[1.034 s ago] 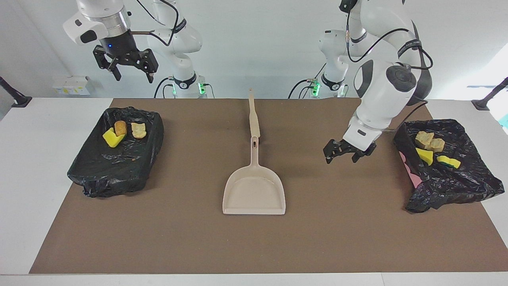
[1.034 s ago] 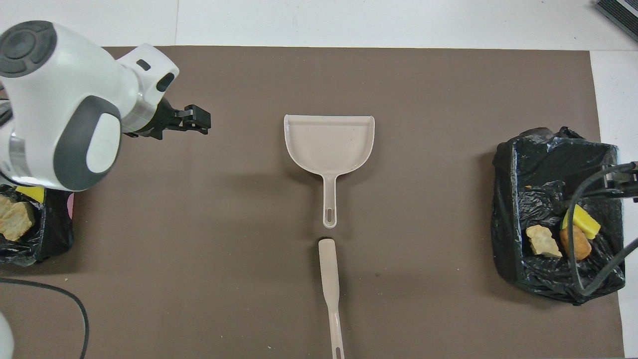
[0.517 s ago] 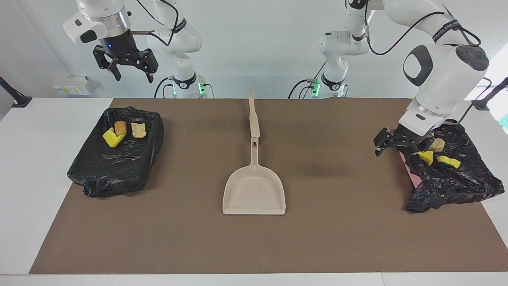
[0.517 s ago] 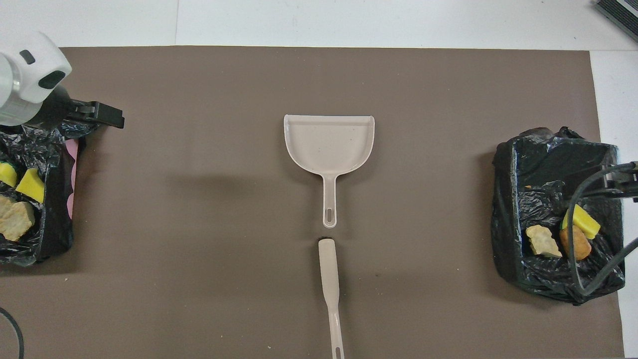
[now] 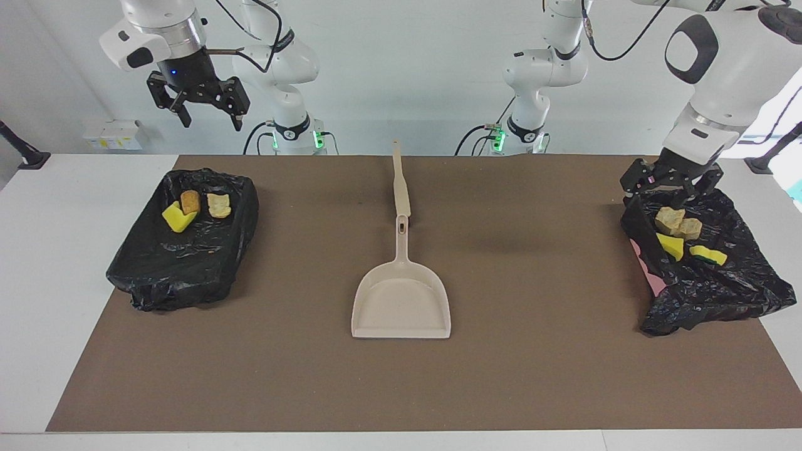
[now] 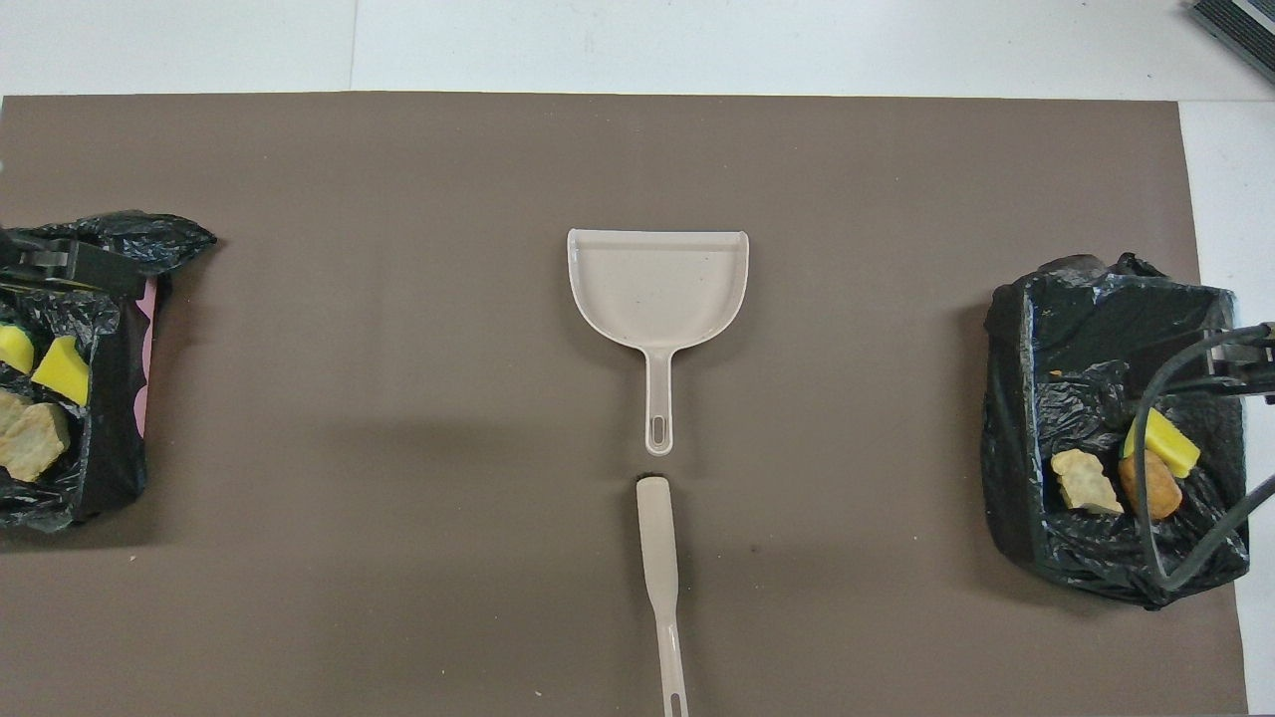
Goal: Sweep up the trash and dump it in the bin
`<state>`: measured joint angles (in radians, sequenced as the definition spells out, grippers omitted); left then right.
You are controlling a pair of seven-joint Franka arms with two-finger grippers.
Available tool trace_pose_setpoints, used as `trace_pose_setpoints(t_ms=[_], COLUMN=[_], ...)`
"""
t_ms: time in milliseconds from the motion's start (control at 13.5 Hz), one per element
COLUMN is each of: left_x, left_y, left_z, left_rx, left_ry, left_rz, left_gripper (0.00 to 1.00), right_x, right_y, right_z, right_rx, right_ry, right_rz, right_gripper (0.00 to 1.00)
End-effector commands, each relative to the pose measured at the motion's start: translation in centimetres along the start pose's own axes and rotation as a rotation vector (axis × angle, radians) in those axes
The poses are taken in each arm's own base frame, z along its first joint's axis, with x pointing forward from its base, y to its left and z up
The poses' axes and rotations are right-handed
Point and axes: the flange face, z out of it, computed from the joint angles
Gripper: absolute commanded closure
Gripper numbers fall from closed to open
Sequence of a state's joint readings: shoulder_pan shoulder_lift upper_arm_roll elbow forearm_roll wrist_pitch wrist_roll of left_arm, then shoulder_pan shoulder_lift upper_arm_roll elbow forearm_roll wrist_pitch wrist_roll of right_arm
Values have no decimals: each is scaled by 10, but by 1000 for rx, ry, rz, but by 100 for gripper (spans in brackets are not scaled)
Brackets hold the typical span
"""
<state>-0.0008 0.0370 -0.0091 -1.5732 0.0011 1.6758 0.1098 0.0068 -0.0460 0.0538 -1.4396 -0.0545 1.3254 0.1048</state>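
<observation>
The right end effector (image 5: 199,103) is being held high in the upper corner of the facing view, over the black-bagged bin (image 5: 188,269) at the right arm's end of the surface (image 5: 37,263); its fingers are being held visibly apart and nothing is being carried between them. The left end effector (image 5: 669,194) is being held well above the robot-side rim of the second bin (image 5: 714,294), at the opposite edge of the frame, with its fingers also apart and empty.

The trash (image 5: 178,218) is being contained wholly in the two bins: three chunks are lying in the bin under the right end effector, and four more chunks (image 5: 671,245) are lying in the second bin. The beige dustpan (image 5: 401,300) is lying flat in the middle of the frame on the brown mat (image 5: 532,363), handle pointing toward the robots. The beige brush (image 5: 400,185) is lying in line with that handle, higher in the facing view.
</observation>
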Motion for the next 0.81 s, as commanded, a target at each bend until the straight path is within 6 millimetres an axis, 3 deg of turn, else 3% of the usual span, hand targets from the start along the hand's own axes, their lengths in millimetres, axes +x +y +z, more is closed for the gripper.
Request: trace_pose_setpoints(t_ms=[0,221,517,738], left_x=[-26,-40,-46,-45], left_y=[0,-5,-1,-1], left_z=[-25,-35,-38,-53], left_rx=[17,13,1,0], left_ry=[-33,-84,-141,-155], left_rz=[-58,-68,-67,-66], left_gripper=[0,0,0,0], right_x=[-1,-1,-2,-3], right_y=[3,3,3,3], right_z=[-3,-3,-3,-3], right_rx=[19,19,19,18], right_ry=[-17,-17,-17,-15], right_rz=[-29,-29,-29,-27], right_gripper=[0,0,0,0])
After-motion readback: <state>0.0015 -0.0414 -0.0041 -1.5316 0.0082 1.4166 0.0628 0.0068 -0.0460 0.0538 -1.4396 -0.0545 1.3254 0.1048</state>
